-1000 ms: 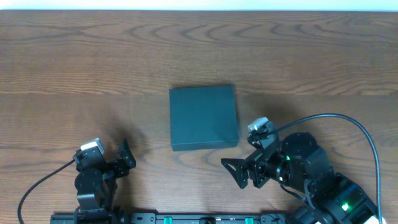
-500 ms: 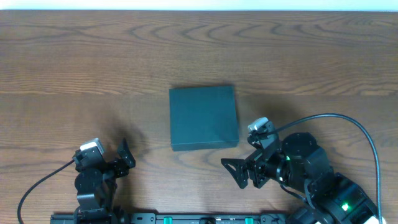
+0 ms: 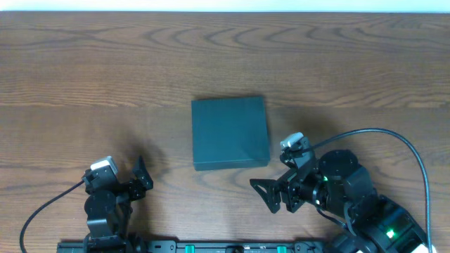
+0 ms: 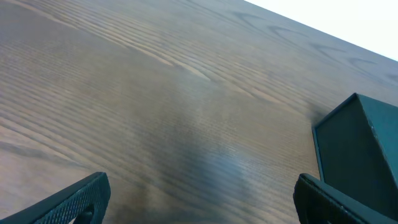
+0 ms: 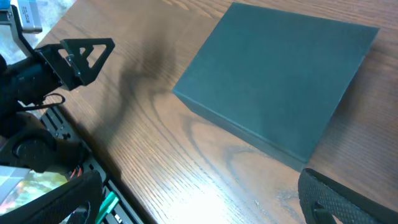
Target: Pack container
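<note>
1. Left pincer (image 3: 143, 177) gapes wide and empty, low over the table (image 3: 84, 70).
2. Right pincer (image 3: 266, 195) spreads wide, empty, near the container (image 3: 230, 132).
3. Container lies flat, lid closed, mid-table.

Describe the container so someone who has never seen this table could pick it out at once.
On the brown wooden table, look near the middle, just ahead of the right pincer. The container lies flat there, lid shut: a squarish matte box whose dark teal-green stands out from the wood grain and black arms.

Closed container (image 5: 280, 81) on wooden table (image 5: 186, 162), fingers (image 5: 348, 199) apart
</note>
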You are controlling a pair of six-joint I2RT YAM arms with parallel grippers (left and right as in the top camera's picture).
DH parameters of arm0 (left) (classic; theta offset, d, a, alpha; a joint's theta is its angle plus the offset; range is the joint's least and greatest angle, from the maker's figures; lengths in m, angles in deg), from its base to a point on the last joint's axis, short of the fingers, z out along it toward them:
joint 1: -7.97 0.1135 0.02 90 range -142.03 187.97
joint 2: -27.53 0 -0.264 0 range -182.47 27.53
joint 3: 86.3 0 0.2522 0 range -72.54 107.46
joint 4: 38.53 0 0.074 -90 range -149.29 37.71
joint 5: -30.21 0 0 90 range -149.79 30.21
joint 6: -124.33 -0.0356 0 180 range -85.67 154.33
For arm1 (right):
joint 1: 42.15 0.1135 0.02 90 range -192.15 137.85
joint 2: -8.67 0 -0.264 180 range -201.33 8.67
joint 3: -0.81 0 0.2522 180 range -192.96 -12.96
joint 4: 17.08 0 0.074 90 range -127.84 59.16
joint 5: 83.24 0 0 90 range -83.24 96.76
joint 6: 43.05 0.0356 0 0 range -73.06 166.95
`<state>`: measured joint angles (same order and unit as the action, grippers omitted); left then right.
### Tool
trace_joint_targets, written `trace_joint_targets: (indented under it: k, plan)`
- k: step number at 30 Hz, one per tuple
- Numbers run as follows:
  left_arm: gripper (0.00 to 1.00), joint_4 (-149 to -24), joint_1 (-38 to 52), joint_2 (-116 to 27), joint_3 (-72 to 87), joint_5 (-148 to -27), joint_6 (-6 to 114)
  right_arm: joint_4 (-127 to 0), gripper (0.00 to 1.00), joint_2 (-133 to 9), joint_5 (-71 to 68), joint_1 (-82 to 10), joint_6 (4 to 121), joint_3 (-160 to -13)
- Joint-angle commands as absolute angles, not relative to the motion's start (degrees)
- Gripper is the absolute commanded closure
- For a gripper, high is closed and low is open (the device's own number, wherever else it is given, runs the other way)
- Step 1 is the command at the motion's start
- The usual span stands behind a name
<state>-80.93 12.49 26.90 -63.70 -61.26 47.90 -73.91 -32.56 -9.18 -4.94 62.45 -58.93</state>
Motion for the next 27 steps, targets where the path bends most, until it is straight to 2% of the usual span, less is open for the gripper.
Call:
trace_joint_targets:
  k: [1, 7, 17, 27]
  plan:
    - [0.05, -80.73, 12.88, 27.27, -64.64, -60.43, 48.51, -74.63, 0.01, -32.45, -4.79, -4.61, 57.47, -59.61]
    - [0.05, -80.73, 12.88, 27.27, -64.64, -60.43, 48.51, -75.18, 0.01, -24.71, 5.61, -6.25, 54.10, -51.96]
    - [0.05, -80.73, 12.88, 27.27, -64.64, -60.43, 48.51, -66.15, 0.01, -4.19, 7.43, -7.36, 54.13, -28.53]
    - [0.05, -80.73, 12.88, 27.27, -64.64, -60.43, 48.51, -67.90, 0.01, 8.40, 10.44, -7.36, 54.04, -21.84]
